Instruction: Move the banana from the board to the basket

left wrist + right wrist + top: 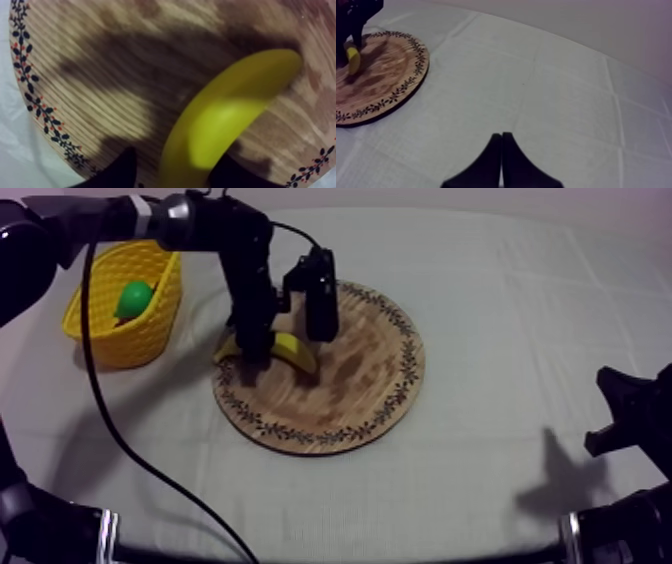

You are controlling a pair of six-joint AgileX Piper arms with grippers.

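left end effector spread astride banana | banana lies on wooden board | cloth beside board

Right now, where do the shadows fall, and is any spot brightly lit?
Top view: the left arm's shadow darkens the cloth beside the yellow basket. Left wrist view: a broad shadow crosses the wooden board beside the banana, whose middle glows bright. Right wrist view: the cloth is evenly lit.
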